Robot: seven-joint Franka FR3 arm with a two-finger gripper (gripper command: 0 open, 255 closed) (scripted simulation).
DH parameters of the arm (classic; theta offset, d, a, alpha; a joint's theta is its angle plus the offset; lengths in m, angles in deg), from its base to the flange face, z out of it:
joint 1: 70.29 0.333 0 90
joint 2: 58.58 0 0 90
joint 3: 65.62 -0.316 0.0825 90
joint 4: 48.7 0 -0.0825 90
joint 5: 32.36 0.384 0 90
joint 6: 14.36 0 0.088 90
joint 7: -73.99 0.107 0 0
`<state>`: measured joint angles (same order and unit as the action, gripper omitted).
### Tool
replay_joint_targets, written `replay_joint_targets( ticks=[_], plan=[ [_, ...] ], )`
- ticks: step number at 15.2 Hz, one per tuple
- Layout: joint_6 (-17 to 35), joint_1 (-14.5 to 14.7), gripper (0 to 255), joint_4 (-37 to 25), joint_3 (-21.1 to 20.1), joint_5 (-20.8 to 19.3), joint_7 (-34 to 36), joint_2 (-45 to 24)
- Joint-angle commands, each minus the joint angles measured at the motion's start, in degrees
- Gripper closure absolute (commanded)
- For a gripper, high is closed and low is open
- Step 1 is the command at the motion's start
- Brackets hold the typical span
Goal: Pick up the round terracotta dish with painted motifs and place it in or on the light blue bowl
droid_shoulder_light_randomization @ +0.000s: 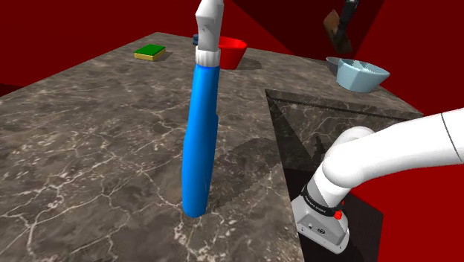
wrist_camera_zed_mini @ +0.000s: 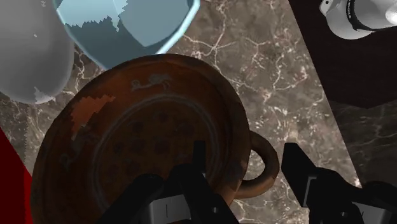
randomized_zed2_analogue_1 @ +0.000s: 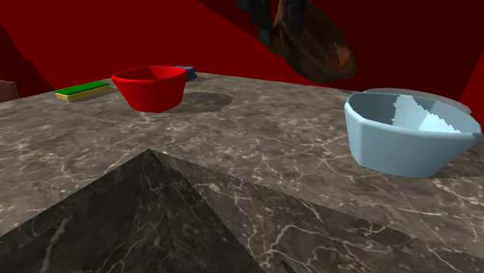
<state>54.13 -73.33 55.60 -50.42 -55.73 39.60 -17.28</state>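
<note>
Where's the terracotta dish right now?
In the second exterior view the dish hangs in the air at upper middle, held by the gripper, above and just left of the blue bowl.

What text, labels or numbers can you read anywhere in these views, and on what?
No text can be read.
On the arm base, a small dark mark beside the red button: too small to read.
On the dish: painted motifs, no letters.
On the sponge, red bowl, light blue bowl and blue bottle: no writing.
</note>
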Motion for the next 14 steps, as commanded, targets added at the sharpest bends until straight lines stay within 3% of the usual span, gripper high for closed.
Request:
replay_joint_targets(
  ticks=[1,9,14],
  plan=[
    [-0.4,-0.4,255,0.2,1.8,-1.7,-2.7,1.6],
    [-1.9,-1.7,255,-2.7,10.2,-8.9,-14.6,5.2],
    [0.8,-2.2,255,3.4,10.5,-9.5,-13.1,8.4]
  ],
)
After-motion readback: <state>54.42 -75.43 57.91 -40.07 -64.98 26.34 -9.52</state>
